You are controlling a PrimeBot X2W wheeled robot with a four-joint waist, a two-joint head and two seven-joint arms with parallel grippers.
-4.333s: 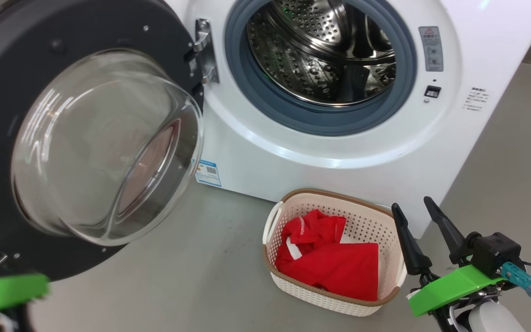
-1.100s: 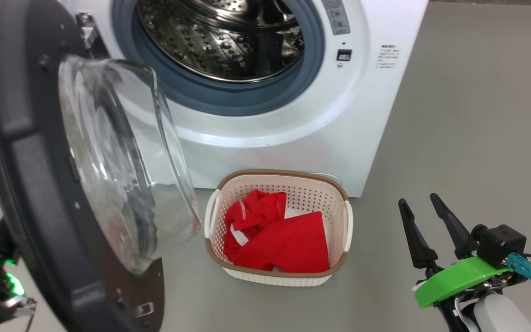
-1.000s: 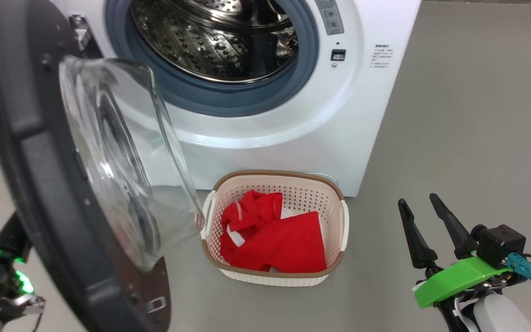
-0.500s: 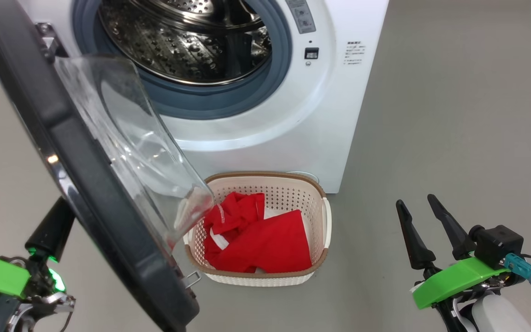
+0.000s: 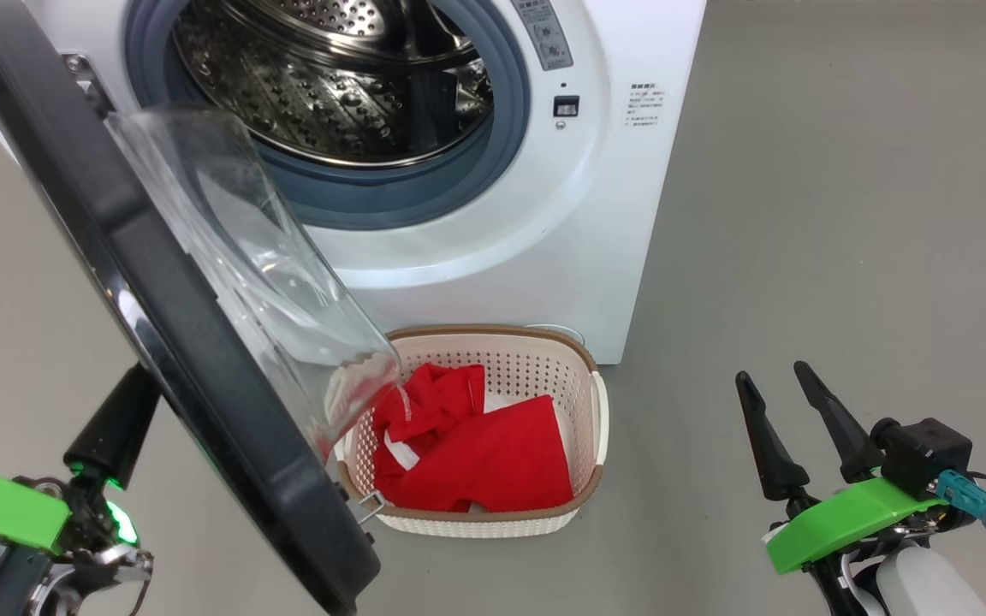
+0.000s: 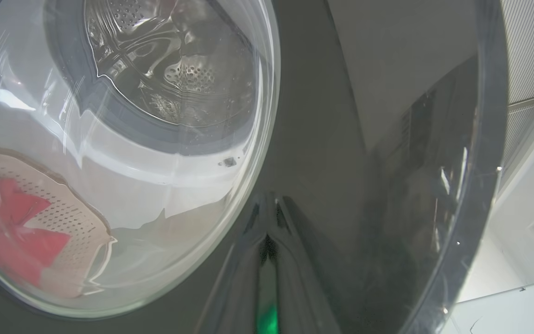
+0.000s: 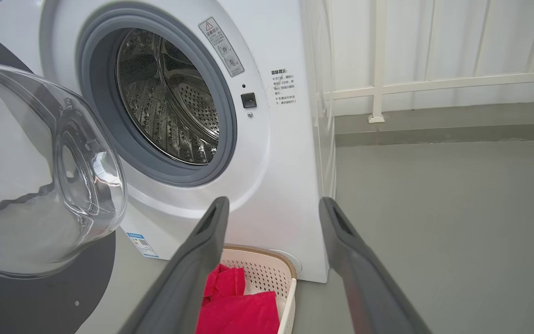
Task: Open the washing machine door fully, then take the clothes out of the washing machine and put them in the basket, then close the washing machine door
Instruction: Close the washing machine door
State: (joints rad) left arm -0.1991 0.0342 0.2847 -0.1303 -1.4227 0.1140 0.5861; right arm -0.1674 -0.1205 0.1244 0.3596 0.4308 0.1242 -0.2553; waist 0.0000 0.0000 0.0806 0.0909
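At the foot of the washing machine (image 5: pixel 596 214), basket (image 5: pixel 536 364) holding red clothes (image 5: pixel 476 462); washing machine door (image 5: pixel 159 291) half open on its left; left gripper (image 6: pixel 267 246) pinched together, right gripper (image 5: pixel 771 376) spread, empty.

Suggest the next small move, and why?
Probably push the washing machine door shut with the shut left gripper, which appears to rest against its outer face: the drum looks empty, the clothes lie in the basket, and the door stands half open.

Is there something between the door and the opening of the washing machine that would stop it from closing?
Nothing visible. The drum mouth and grey gasket are bare; the clothes lie in the basket on the floor, which seems lower than the washing machine door.
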